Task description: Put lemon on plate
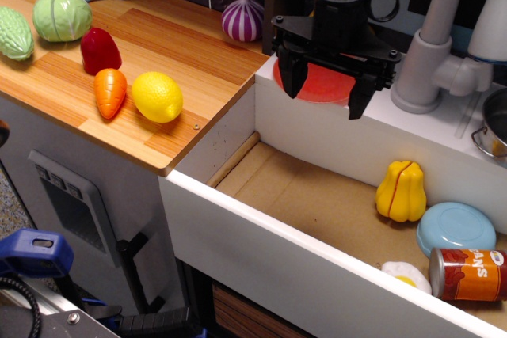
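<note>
Here lemon [157, 96] on wooden worktop [182, 45], 3 o'clock of carrot [109, 91]: light, stiff, slick plastic; grip across short middle. Gripper [326, 91] jaws spread wide, empty, above red plate [325, 85].

Single view, fixed outside the arm. Camera sits high, in front of the toy kitchen, angled down and slightly leftward. Wooden counter [150, 53] fills upper left; white box [317, 195] runs through centre to lower right. Gripper [326, 93] hangs at top centre, arm cropped by frame edge. Close range: counter, box and faucet [436, 45] in view. Cabinet front occupies lower left.
</note>
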Action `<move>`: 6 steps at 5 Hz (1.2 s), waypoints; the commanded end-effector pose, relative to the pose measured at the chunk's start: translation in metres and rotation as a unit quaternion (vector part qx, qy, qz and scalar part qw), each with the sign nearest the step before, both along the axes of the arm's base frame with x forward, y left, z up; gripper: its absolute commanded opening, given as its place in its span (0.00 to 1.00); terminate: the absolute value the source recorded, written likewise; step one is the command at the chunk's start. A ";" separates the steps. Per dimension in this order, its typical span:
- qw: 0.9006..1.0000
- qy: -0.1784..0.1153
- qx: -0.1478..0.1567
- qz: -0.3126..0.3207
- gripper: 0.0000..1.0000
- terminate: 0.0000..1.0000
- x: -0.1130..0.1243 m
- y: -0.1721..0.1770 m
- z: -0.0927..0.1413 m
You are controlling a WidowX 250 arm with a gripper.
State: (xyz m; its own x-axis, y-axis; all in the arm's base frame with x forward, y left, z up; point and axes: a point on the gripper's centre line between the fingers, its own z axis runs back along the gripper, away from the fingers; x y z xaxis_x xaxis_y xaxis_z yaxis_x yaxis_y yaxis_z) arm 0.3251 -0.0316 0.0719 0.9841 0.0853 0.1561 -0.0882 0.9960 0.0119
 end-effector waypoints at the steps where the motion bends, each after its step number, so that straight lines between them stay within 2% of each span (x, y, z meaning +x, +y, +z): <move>1: 1.000 0.000 0.000 0.000 1.00 0.00 0.000 0.000 0.000; 2: 0.997 0.002 0.037 0.075 1.00 0.00 0.000 0.028 0.005; 3: 0.988 0.011 0.082 0.132 1.00 0.00 0.000 0.061 0.013; 4: 0.980 0.000 0.102 0.169 1.00 0.00 -0.009 0.087 0.018; 6: 0.968 -0.017 0.122 0.217 1.00 0.00 -0.032 0.129 0.021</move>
